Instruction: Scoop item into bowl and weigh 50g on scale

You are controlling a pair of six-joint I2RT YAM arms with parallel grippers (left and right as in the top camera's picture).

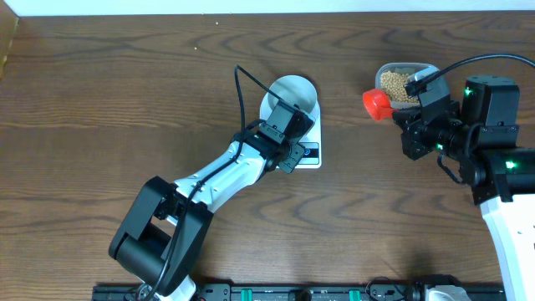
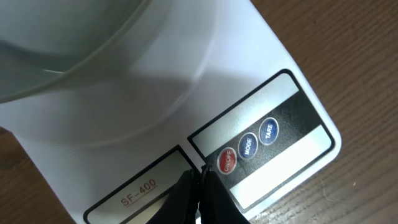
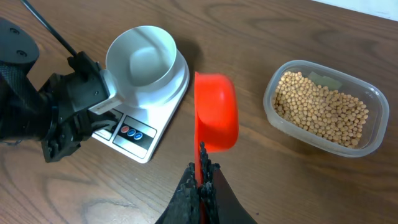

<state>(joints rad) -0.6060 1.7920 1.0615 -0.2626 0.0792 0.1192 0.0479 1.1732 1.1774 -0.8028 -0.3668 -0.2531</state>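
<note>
Overhead: your left gripper (image 1: 290,153) sits over the scale (image 1: 311,155) at its button edge, and the bowl (image 1: 294,94) stands on the scale. Your right gripper (image 1: 399,117) holds a red scoop (image 1: 376,104) just beside the clear tub (image 1: 391,67) of beans (image 1: 399,84).
Left wrist: jaws pressed together, tips just beside the red button (image 2: 227,160).
Right wrist: jaws pinch the scoop's handle. The scoop is empty, between scale and tub. The bowl is empty and the beans lie in the tub.
</note>
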